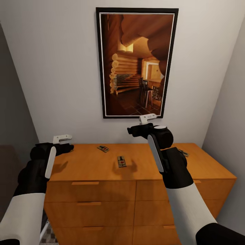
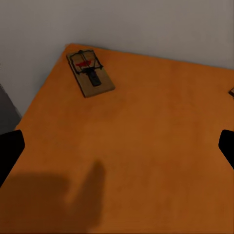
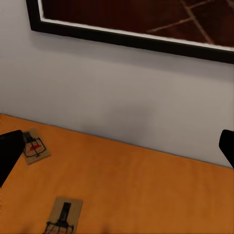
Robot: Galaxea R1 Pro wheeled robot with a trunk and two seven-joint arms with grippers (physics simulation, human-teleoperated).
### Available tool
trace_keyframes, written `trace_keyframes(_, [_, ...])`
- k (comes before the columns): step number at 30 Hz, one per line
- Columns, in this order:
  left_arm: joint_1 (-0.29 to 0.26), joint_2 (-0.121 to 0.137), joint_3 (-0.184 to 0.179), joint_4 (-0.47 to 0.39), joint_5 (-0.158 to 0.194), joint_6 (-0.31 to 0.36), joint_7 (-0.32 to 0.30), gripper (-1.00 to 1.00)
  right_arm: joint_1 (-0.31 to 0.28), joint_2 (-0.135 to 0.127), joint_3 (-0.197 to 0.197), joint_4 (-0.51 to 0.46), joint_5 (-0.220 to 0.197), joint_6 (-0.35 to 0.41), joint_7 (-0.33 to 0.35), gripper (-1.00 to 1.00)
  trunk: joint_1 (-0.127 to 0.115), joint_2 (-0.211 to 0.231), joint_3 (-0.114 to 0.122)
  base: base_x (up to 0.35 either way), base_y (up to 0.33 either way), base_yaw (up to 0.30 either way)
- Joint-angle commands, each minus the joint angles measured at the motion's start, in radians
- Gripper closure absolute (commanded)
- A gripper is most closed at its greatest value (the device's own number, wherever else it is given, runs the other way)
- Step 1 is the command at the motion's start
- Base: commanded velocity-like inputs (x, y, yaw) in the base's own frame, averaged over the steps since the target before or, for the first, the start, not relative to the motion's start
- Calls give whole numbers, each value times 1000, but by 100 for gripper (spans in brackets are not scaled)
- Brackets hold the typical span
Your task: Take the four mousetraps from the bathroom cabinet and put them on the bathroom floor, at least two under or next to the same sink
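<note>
The cabinet (image 1: 102, 194) stands against the wall, its top (image 2: 146, 146) bearing the mousetraps. One mousetrap (image 1: 103, 148) lies near the back, another (image 1: 121, 161) at mid-top, and a third (image 1: 184, 153) peeks out behind my right forearm. In the left wrist view a mousetrap (image 2: 90, 73) lies by the top's back corner. The right wrist view shows two mousetraps (image 3: 34, 146) (image 3: 63, 217). My left gripper (image 1: 68, 148) hovers open over the top's left end. My right gripper (image 1: 133, 130) hangs open above the middle, holding nothing. A patch of bathroom floor (image 1: 50, 236) shows. The sink is out of view.
A framed picture (image 1: 136, 63) of a log interior hangs above the cabinet. Grey walls close in at the left (image 1: 13, 102) and the right (image 1: 228, 102), forming a narrow alcove. The drawers (image 1: 90, 185) are shut.
</note>
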Motion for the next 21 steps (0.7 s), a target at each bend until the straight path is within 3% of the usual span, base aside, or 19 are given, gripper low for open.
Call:
trace_keyframes(1, [-1, 0, 0, 2, 3, 4, 5, -100, -1, 0, 1, -1, 0, 5, -3, -100, 0, -1, -1, 0, 0, 111])
trace_keyframes(14, [-1, -3, 0, 20, 3, 4, 5, -100, 0, 0, 0, 0, 1, 5, -4, -100, 0, -1, -1, 0, 0, 208])
trace_keyframes(21, [-1, -6, 0, 21, 3, 4, 6, -100, 0, 0, 0, 0, 3, 5, -5, -100, 0, -1, -1, 0, 0, 82])
